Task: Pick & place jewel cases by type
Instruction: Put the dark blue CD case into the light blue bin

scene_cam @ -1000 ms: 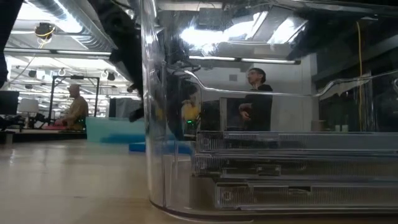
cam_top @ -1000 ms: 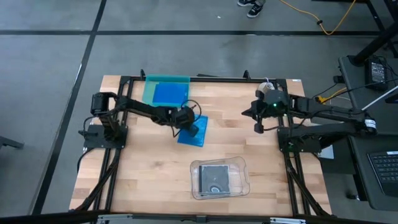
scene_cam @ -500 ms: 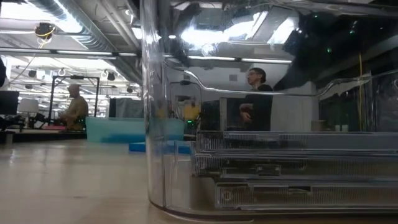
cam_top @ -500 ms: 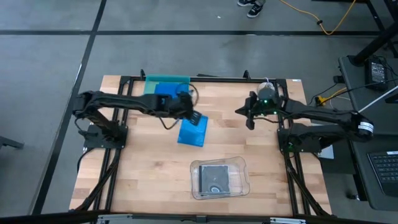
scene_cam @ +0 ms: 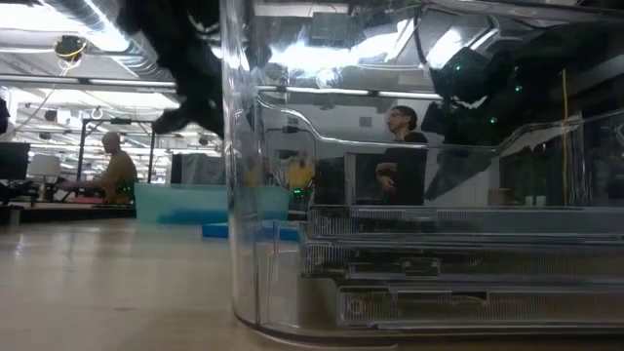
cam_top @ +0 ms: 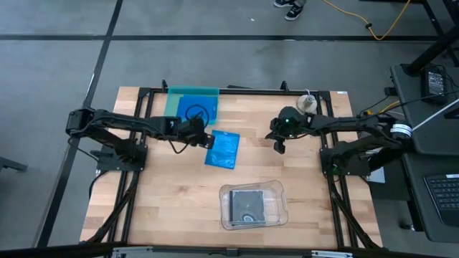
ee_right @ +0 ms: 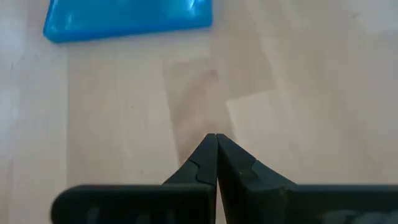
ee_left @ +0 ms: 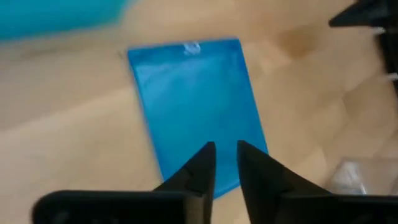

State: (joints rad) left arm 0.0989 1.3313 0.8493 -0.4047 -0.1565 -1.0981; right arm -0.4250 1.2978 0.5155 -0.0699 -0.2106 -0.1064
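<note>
One bright blue jewel case [cam_top: 224,149] lies flat on the wood near the table's middle, also seen in the left wrist view [ee_left: 193,106] and the right wrist view [ee_right: 124,18]. Another blue case [cam_top: 195,113] rests inside the teal tray [cam_top: 173,100] at the far edge. Dark grey square cases [cam_top: 248,204] lie stacked in the clear tray [cam_top: 280,193] near the front. My left gripper [cam_top: 208,140] hovers at the loose blue case's left edge, fingers narrowly open [ee_left: 225,158], holding nothing. My right gripper [cam_top: 278,145] hangs shut [ee_right: 216,140] over bare wood to the right of that case.
In the low view the clear tray's wall [scene_cam: 244,195] fills the foreground, with the stacked cases [scene_cam: 458,263] behind it. The teal tray [scene_cam: 195,205] and the loose blue case [scene_cam: 229,231] sit farther back. People show in the room beyond. Bare wood lies left of the clear tray.
My left gripper has risen, staying near the loose blue case's left edge. The case has stayed where it lay. My right gripper has moved toward the table's left, closer to the blue case, still shut.
</note>
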